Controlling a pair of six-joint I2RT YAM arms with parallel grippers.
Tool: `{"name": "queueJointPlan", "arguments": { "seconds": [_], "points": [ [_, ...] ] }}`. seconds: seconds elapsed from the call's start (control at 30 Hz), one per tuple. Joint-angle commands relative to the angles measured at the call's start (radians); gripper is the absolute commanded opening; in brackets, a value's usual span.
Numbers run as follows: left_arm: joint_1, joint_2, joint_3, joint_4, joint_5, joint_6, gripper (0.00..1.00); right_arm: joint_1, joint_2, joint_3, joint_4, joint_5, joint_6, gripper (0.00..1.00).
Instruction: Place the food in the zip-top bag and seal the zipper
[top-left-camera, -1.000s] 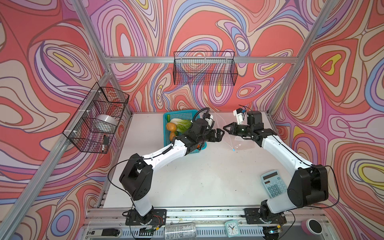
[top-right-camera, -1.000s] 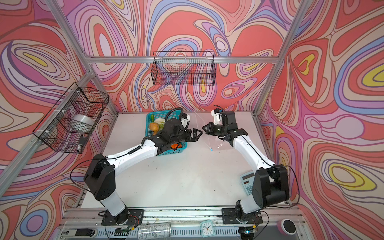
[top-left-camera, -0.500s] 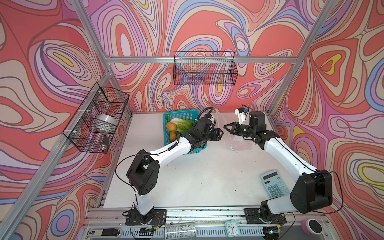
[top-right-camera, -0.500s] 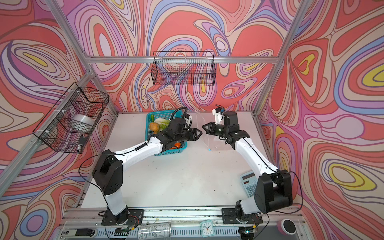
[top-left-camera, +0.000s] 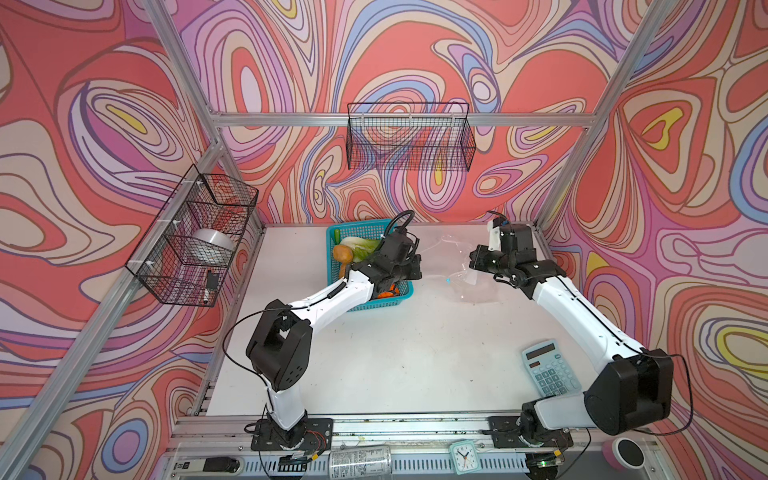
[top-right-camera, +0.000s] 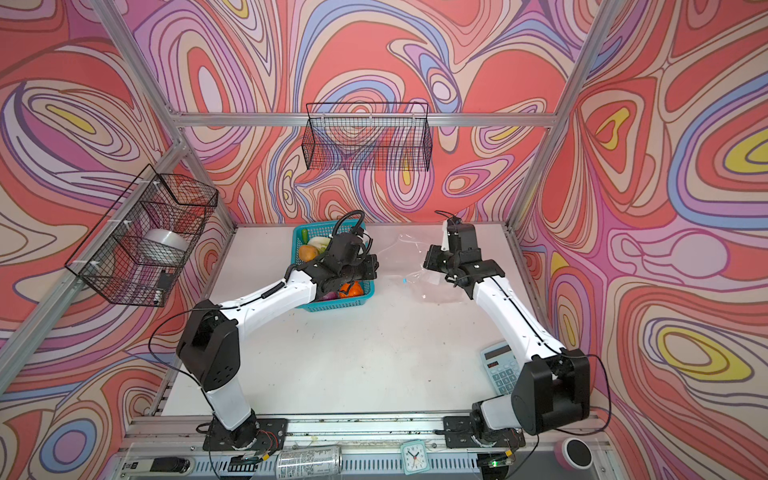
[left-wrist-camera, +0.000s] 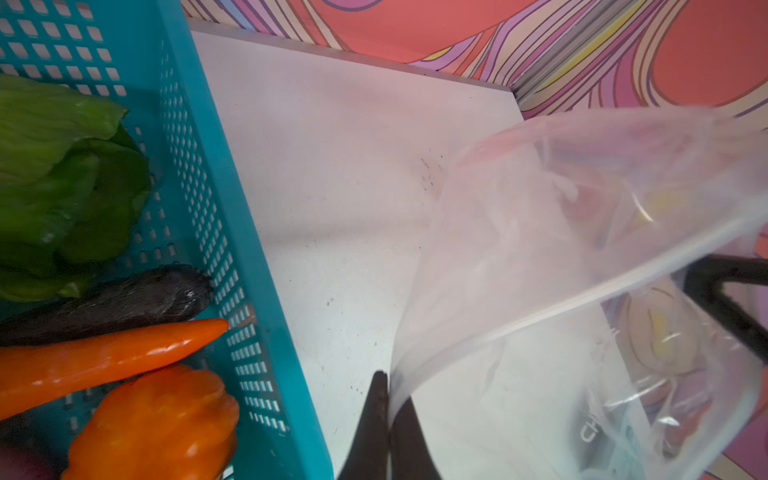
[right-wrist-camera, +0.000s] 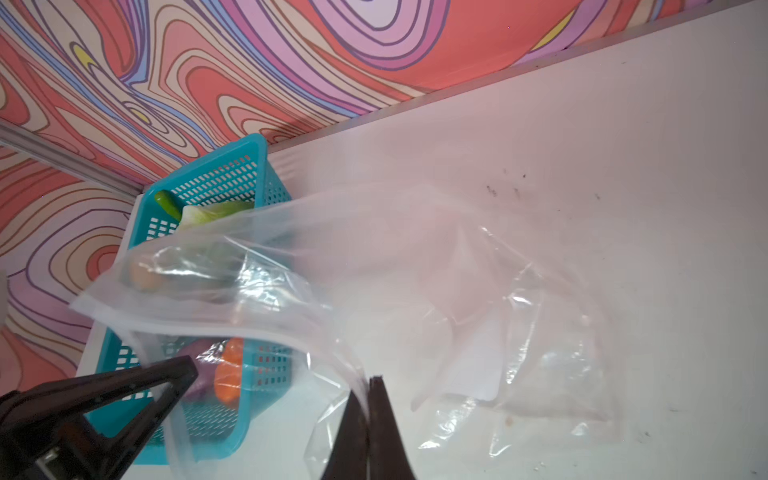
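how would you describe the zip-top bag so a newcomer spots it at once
On the white table, look toward the back, right of the teal basket. The zip-top bag is held between the left pincer and right pincer, both shut on it. Unlike the basket, it is clear crinkly film with a tiny light-blue slider.

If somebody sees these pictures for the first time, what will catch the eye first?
The clear bag is held up at the table's back middle, its edge pinched by the left gripper and the right gripper. Left of it stands a teal basket holding a cabbage, a carrot and a pumpkin. Swirled pink walls surround everything.
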Motion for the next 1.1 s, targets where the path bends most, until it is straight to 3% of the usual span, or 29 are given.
{"name": "queueJointPlan", "arguments": {
  "seconds": [0.0,0.13,0.2,0.23,0.33,0.37,0.5,0.63,0.77,0.83,1.07],
  "points": [
    [-0.003,-0.024,0.006,-0.094,-0.036,0.039,0.00,-0.001,-0.025,0.033,0.003,-0.002,0.008,0.00],
    [-0.002,-0.007,0.025,-0.104,-0.029,0.032,0.01,0.007,-0.033,0.019,0.050,-0.085,0.063,0.00],
    [-0.002,0.000,0.041,-0.113,-0.023,0.036,0.09,0.012,-0.034,0.013,0.067,-0.108,0.080,0.00],
    [-0.003,0.001,0.046,-0.116,-0.019,0.039,0.16,0.012,-0.032,0.012,0.069,-0.114,0.085,0.00],
    [-0.002,0.001,0.081,-0.155,-0.007,0.058,0.70,0.012,-0.025,0.009,0.074,-0.123,0.095,0.00],
    [-0.002,-0.003,0.095,-0.179,-0.012,0.062,0.78,0.012,-0.022,0.005,0.078,-0.121,0.097,0.00],
    [0.006,-0.051,0.116,-0.226,-0.013,0.110,0.91,0.012,-0.006,-0.019,0.106,-0.111,0.112,0.00],
    [0.047,-0.138,0.086,-0.257,-0.027,0.176,0.91,0.012,0.012,-0.024,0.120,-0.110,0.121,0.00],
    [0.097,-0.217,0.027,-0.277,-0.222,0.280,0.96,0.012,0.017,-0.018,0.130,-0.108,0.117,0.00],
    [0.148,-0.243,-0.012,-0.253,-0.229,0.285,0.96,0.012,0.018,-0.016,0.132,-0.109,0.116,0.00],
    [0.347,-0.175,-0.059,-0.205,-0.176,0.084,0.96,0.012,0.014,-0.022,0.128,-0.113,0.113,0.00]
  ]
}}
